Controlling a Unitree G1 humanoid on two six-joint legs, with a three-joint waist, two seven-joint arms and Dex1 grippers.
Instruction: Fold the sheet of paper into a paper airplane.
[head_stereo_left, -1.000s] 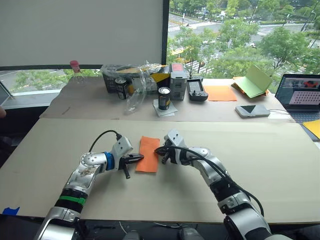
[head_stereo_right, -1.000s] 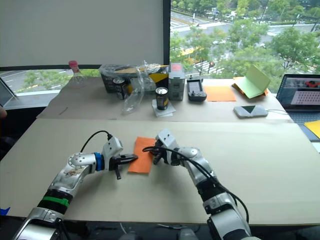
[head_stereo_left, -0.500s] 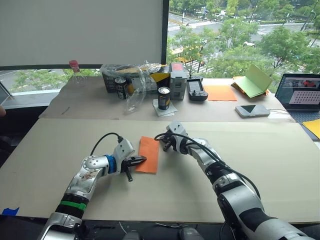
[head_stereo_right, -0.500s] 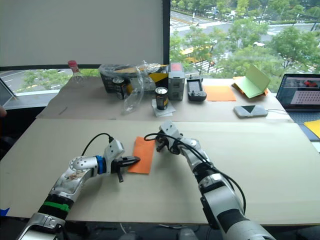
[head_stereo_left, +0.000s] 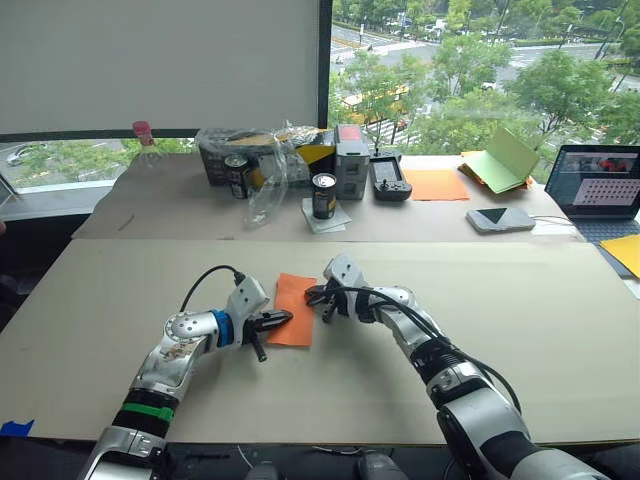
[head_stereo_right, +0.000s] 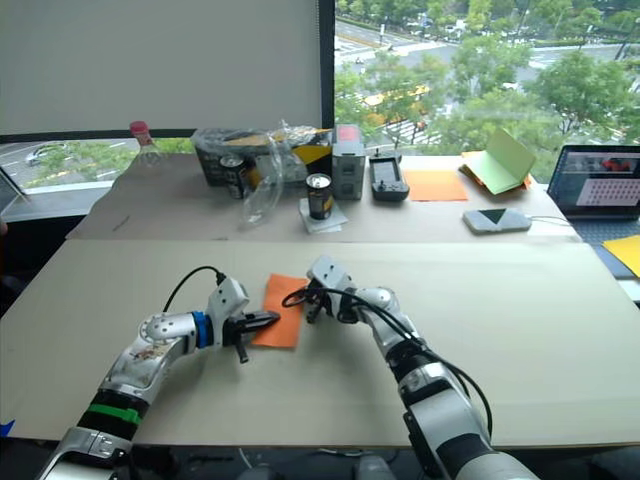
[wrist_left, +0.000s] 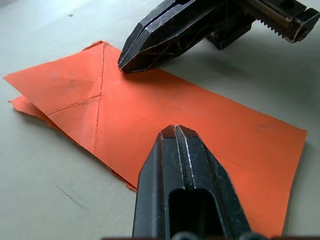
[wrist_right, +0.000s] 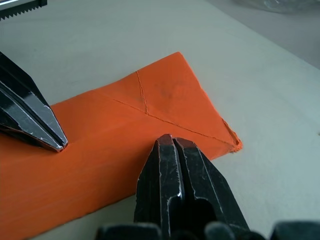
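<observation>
On the near table (head_stereo_left: 520, 330), between the 2 arms, the sheet of paper (head_stereo_left: 294, 309) lies flat as a folded bright orange strip with crease lines at one end. The left gripper (head_stereo_left: 281, 319) has its 2 fingers pressed together with nothing between them, tip resting on the paper about midway across its width. The right gripper (head_stereo_left: 314, 294) is likewise closed and empty-handed, its tip touching the paper's right edge toward the far end. In the left wrist view the paper (wrist_left: 165, 125) shows layered flaps, with the left fingers (wrist_left: 182, 165) bearing down on its surface and the right gripper's tip opposite. On the far table (head_stereo_left: 180, 205) stand 2 cans (head_stereo_left: 323, 196), a clear bag (head_stereo_left: 270, 165), a controller (head_stereo_left: 388, 180), a paler orange sheet (head_stereo_left: 435, 184), a green booklet (head_stereo_left: 505, 160) and a laptop (head_stereo_left: 603, 185).
</observation>
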